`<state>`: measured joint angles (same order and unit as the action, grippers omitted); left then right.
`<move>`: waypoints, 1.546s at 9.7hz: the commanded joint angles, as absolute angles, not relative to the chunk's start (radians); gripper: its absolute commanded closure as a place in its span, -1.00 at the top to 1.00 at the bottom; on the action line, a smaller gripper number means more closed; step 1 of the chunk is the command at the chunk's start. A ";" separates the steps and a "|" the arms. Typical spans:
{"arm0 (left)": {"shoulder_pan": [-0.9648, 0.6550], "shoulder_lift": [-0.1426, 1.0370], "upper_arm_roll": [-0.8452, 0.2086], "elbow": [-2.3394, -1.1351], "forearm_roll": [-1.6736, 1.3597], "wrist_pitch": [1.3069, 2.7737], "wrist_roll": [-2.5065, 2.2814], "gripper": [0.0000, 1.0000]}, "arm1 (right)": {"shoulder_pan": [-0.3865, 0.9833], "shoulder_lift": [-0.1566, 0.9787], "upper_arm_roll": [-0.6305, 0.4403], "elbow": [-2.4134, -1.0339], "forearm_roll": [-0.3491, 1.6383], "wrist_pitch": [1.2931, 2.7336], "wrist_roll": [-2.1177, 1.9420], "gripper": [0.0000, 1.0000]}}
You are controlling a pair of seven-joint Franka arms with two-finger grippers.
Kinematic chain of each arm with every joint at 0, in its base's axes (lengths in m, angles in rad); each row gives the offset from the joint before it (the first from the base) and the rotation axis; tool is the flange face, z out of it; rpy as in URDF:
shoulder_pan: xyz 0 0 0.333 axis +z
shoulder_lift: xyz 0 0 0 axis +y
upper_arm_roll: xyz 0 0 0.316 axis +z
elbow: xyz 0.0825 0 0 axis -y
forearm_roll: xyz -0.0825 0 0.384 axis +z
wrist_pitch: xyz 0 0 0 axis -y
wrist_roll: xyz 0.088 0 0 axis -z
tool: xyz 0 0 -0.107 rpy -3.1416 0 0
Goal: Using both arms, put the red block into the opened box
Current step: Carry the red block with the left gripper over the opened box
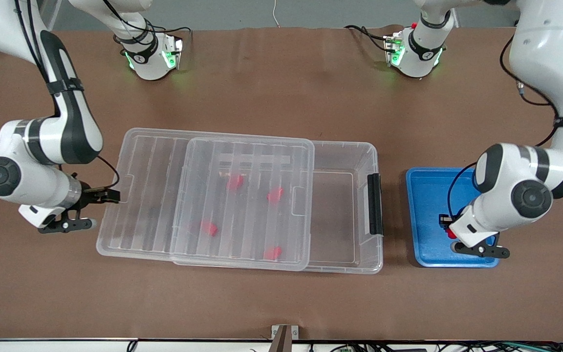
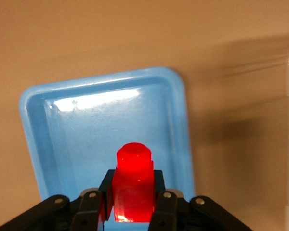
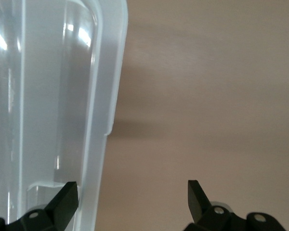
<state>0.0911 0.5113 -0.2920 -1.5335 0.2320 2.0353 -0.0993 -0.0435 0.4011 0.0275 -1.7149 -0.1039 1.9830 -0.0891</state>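
Nearest the front camera, bare brown table (image 1: 281,303) runs the whole width below the box (image 1: 345,220) and the blue tray (image 1: 425,215), leaving open room there. The clear lid (image 1: 242,195) lies slid toward the right arm's end, overhanging that end of the box and leaving an uncovered strip of the box at the end with the black latch (image 1: 375,204), which faces the tray across a narrow gap of table. Four red blocks (image 1: 272,253) show through the lid, scattered and well apart. The left gripper (image 2: 133,202) is over the blue tray, its fingers pinched on the red block (image 2: 133,183), whose stepped top pokes out past the fingertips; in the front view only a sliver of red shows under the wrist. The right gripper (image 3: 132,195) waits at the lid's overhanging edge, fingers spread wide, one finger (image 3: 65,199) over the lid's rim, the other over bare table. More open table stretches from the box up to the arm bases.
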 commanded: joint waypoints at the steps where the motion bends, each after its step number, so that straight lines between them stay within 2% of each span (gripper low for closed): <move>1: 0.084 0.442 -0.387 -1.550 0.200 1.987 -0.191 -0.99 | -0.055 0.382 0.006 -1.703 -0.127 1.938 -0.135 1.00; 4: 0.065 0.446 -0.527 -1.502 0.210 1.928 -0.426 -0.99 | -0.046 0.383 0.008 -1.622 -0.112 1.893 -0.123 1.00; 6: -0.004 0.474 -0.532 -1.497 0.209 1.934 -0.536 -0.99 | -0.038 0.374 0.011 -1.495 -0.110 1.812 -0.121 1.00; 7: -0.030 0.510 -0.532 -1.477 0.210 1.940 -0.561 -1.00 | -0.044 0.326 0.009 -1.473 -0.110 1.806 -0.121 1.00; 9: -0.087 0.593 -0.525 -1.477 0.257 2.018 -0.568 -1.00 | -0.072 0.206 -0.017 -1.473 -0.063 1.752 -0.086 1.00; 10: -0.110 0.642 -0.525 -1.477 0.287 2.037 -0.569 -1.00 | -0.065 0.146 -0.084 -1.473 0.015 1.696 0.051 1.00; 11: -0.145 0.676 -0.523 -1.477 0.314 2.054 -0.580 -1.00 | -0.058 0.105 -0.098 -1.476 0.020 1.649 0.101 1.00; 13: -0.146 0.748 -0.522 -1.488 0.366 2.135 -0.591 -1.00 | -0.063 0.040 -0.103 -1.511 0.020 1.634 0.068 1.00; 15: -0.158 0.816 -0.522 -1.486 0.371 2.187 -0.591 -1.00 | -0.061 0.026 -0.101 -1.534 0.020 1.638 0.071 1.00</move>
<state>-0.1461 0.7533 -0.5268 -1.4955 0.3461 2.1526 -0.5816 -0.0612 0.0522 -0.1066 -1.4821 0.0138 1.6184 0.0496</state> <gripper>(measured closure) 0.652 0.000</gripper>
